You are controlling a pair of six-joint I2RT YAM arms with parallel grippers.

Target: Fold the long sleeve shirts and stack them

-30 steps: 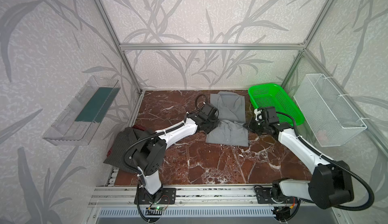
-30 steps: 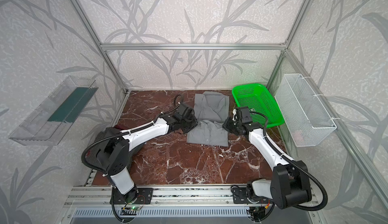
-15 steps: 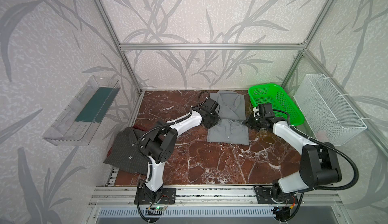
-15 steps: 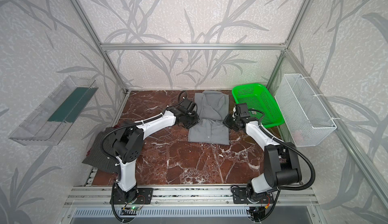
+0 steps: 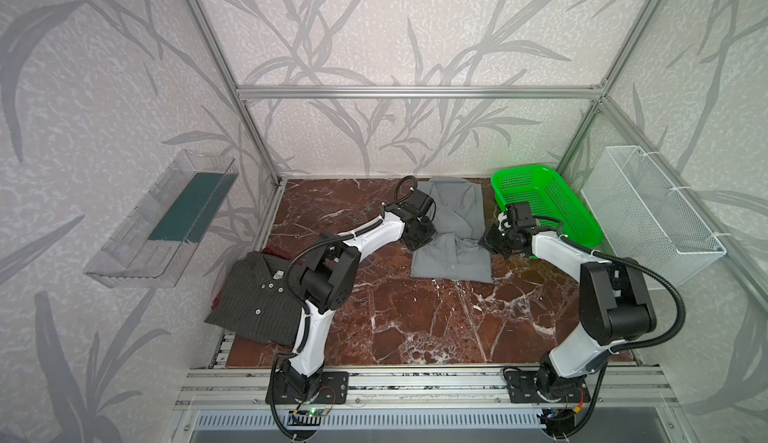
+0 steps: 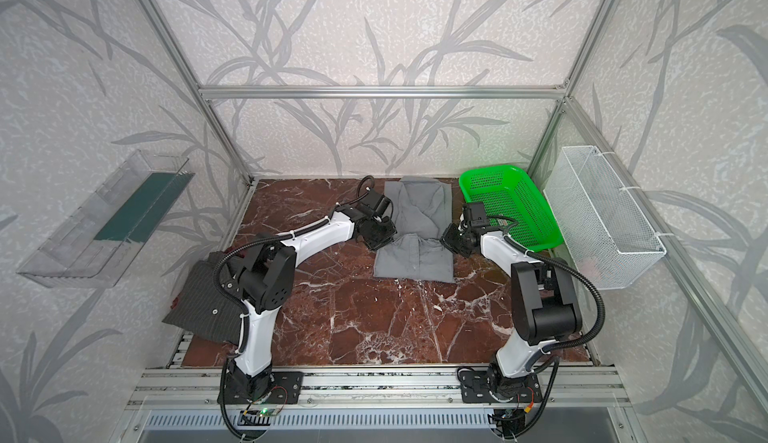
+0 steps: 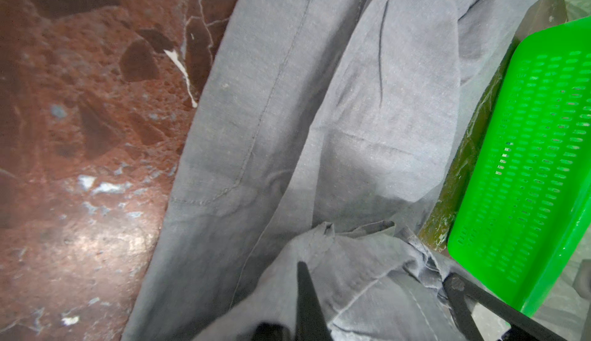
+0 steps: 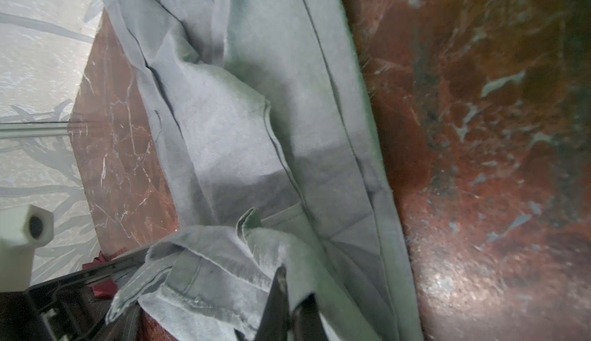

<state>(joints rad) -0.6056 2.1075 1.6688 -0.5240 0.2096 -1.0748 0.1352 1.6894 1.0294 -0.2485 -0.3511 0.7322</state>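
At the near left corner of the desk (image 5: 415, 328): the pinstriped shirt (image 5: 249, 295) lies folded, well apart from the work, with a dark red scrap under it.

Mid-desk, toward the back: the grey shirt (image 5: 451, 254) lies flat and lengthwise. The left gripper (image 5: 417, 245) is closed on its left edge and the right gripper (image 5: 484, 243) on its right edge; both wrist views show cloth bunched in the pinch.

Handling (judged): thin woven cloth, light and limp, no stiffness of its own. It sags between two holds and slips if only one layer is caught. Best holds are hems, seams and corners, symmetrically.

Farther back: the green mesh basket (image 5: 544, 208) sits just beside the shirt's right edge, close to the right gripper, so it is likely the main obstruction. The back wall is near the shirt's far end. A white wire basket (image 5: 652, 212) and a clear wall tray (image 5: 166, 220) hang clear of the desk.
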